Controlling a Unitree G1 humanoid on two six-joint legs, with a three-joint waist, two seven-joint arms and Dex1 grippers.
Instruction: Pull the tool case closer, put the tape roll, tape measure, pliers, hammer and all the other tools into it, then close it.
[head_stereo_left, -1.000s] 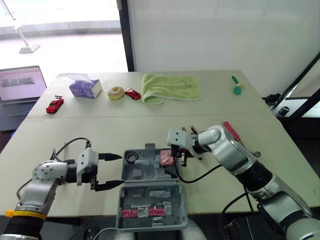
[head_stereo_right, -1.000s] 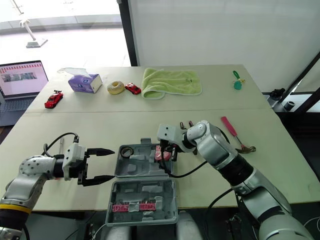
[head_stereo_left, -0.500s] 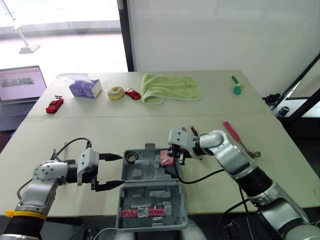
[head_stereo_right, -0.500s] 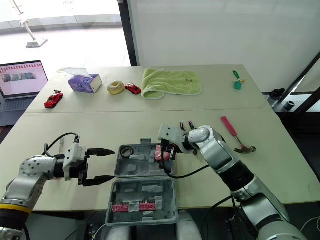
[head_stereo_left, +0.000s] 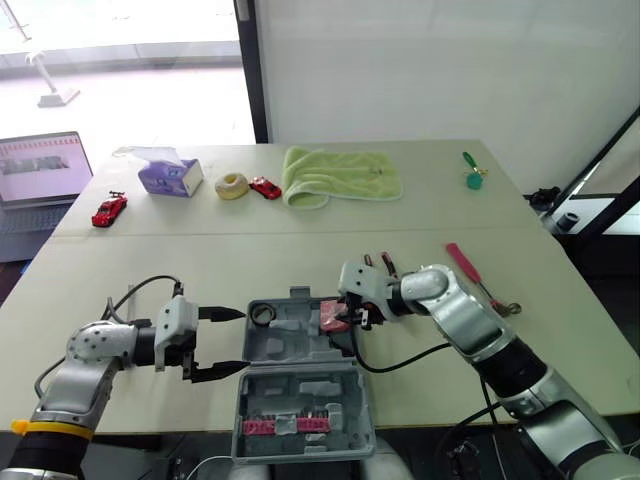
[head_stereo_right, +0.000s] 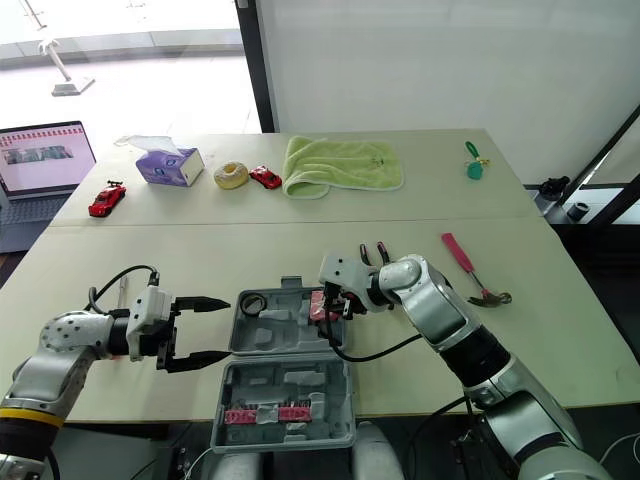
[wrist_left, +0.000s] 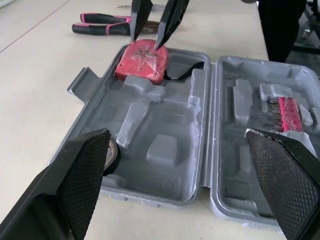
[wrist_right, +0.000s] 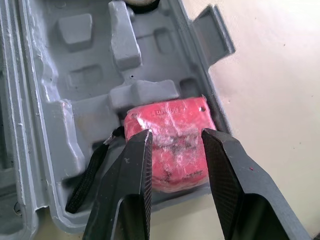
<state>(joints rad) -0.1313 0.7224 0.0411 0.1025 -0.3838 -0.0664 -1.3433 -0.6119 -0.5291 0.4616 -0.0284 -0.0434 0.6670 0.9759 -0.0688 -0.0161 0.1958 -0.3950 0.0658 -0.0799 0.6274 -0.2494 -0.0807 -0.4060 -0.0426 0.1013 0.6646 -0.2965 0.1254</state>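
My right gripper (wrist_right: 176, 135) hangs unclenched just over the tape measure (wrist_left: 141, 61) in the tool case (head_stereo_left: 290, 335), pliers (wrist_left: 102, 27) just beside, hammer (head_stereo_right: 462, 260) farther out on the beige table (head_stereo_left: 250, 255).

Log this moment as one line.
tool case: open; tape roll, tape measure: inside; right gripper: open above tape measure; left gripper: open; pliers, hammer: outside
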